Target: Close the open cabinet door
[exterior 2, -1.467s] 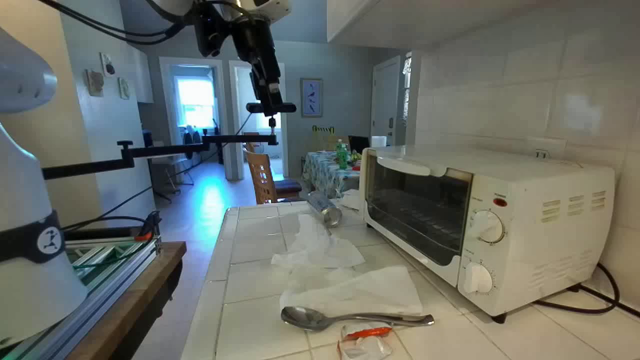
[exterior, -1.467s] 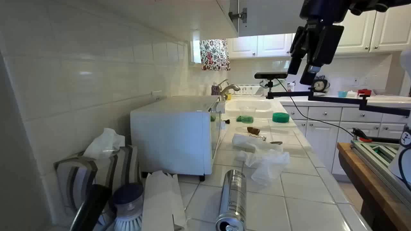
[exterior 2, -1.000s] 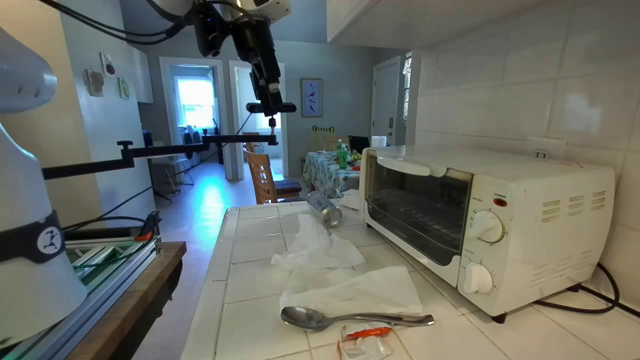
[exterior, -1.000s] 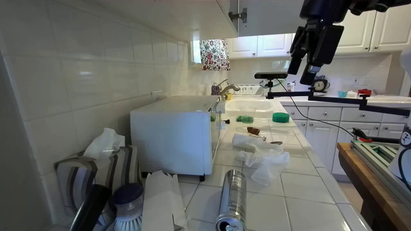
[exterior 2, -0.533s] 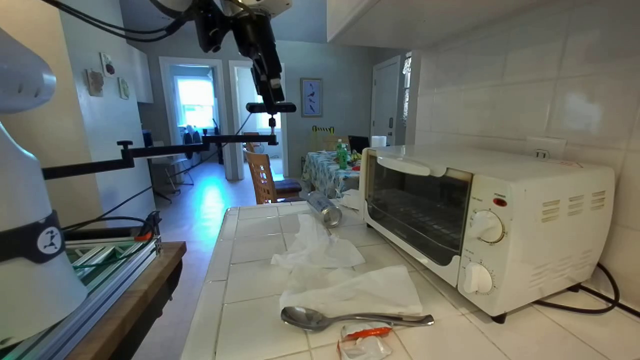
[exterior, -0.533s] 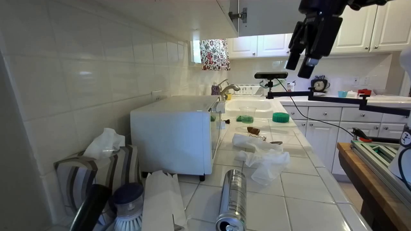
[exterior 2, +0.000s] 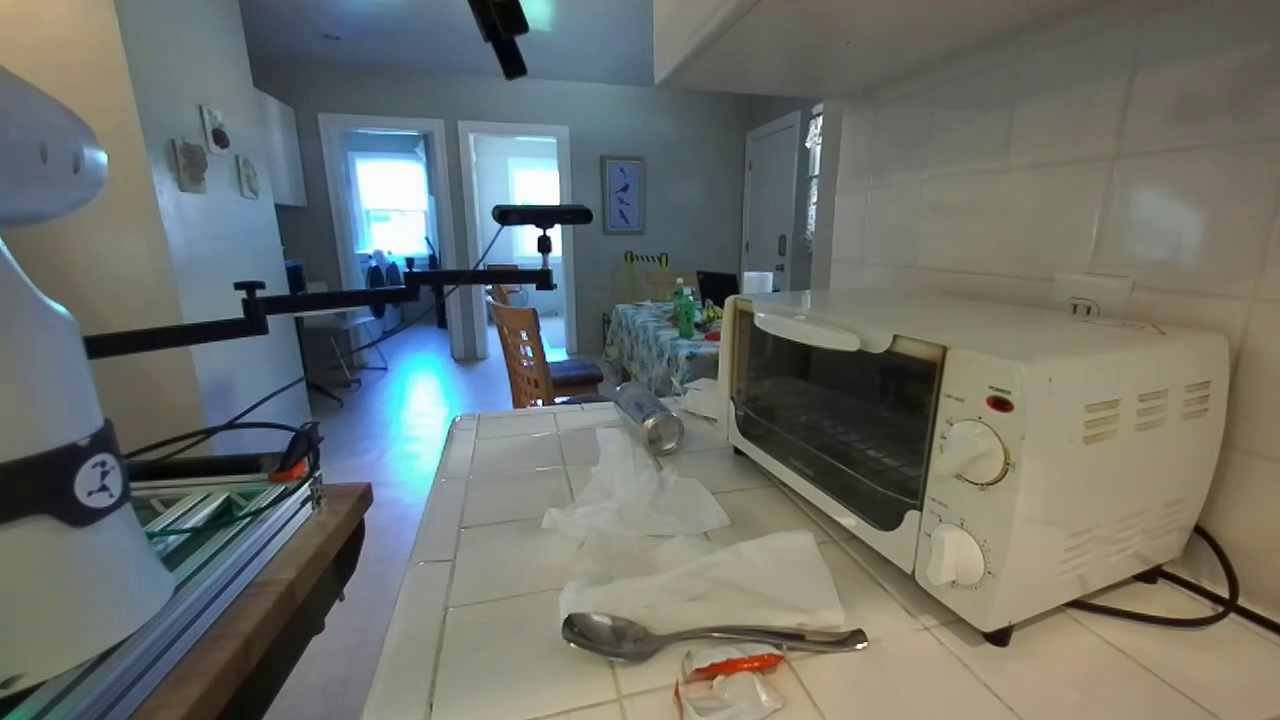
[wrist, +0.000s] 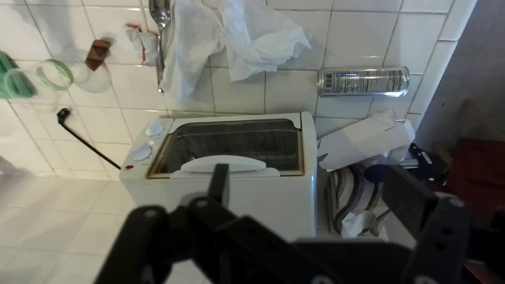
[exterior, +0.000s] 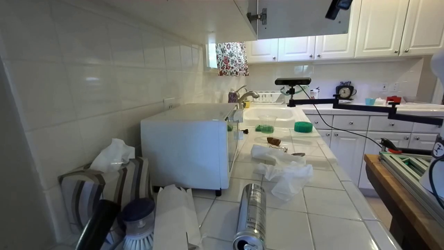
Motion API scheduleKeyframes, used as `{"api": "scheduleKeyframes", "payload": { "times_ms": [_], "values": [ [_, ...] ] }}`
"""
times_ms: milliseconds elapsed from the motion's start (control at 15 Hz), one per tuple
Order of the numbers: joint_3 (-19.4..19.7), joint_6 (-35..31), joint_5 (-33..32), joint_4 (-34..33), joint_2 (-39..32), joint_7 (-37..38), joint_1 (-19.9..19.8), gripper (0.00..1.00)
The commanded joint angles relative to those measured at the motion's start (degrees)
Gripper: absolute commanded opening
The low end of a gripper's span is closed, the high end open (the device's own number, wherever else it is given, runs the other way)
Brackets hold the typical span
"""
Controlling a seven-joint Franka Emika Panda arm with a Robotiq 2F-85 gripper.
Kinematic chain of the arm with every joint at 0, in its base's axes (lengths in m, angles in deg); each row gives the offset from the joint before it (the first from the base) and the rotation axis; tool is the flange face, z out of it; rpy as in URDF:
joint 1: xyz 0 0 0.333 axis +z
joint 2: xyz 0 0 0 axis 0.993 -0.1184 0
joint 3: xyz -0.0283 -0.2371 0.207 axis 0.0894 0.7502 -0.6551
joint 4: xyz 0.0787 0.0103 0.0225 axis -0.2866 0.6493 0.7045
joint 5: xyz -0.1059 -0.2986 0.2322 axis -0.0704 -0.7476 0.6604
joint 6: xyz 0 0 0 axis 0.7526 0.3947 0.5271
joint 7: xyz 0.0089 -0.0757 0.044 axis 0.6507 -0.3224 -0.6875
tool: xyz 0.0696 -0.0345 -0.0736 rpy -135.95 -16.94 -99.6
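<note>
1. Close the door [exterior: 295, 19], grey and high above the oven [exterior: 184, 152], hinged to the cabinet [exterior: 194, 21] and standing open on the oven's glass side. Note the hinge [exterior: 263, 16] on the face turned toward the oven's blank end; likely best pushed, then, on the hidden face, near the free edge, toward that blank end.
2. Guide the arm [exterior 2: 70, 600], based out from the oven's glass side, in a mostly upward sweep. Bring the gripper [wrist: 309, 185], with jaws parted and nothing held, around the free edge: high above and out from the oven's glass, with fingertips [exterior: 332, 13] over the hinged face in an exterior view, so probably wrong-sided for a push. Cannot tell of any contact with the door.
3. Mind the camera bar [exterior: 364, 108], past the oven's knob end and lower than the door, and a second bar [exterior 2: 340, 299] past the blank end; easy to clip on a dip.
4. Pass over the tissue box [exterior: 119, 187], beside the oven's blank end.
5. Ignore the paper [exterior: 288, 170], crumpled before the oven's glass.
6. Same for the can [exterior: 251, 215], on its side near the oven's blank end.
7. Same for the spoon [exterior 2: 690, 636], flat before the oven's glass.
</note>
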Motion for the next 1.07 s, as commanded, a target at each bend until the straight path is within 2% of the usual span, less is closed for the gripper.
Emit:
{"api": "scheduleKeyframes", "payload": {
  "times_ms": [0, 200, 600, 1000],
  "values": [
    [0.63, 3.98, -0.03, -0.12, 4.44, -0.10, -2.49, 1.00],
    [0.81, 4.93, -1.90, -0.27, 6.88, 1.60, -6.88, 1.00],
    [0.50, 2.18, -7.77, -0.66, 7.81, 6.36, -16.99, 1.00],
    [1.23, 4.94, -10.77, -2.88, 8.25, 9.59, -22.57, 1.00]
  ]
}}
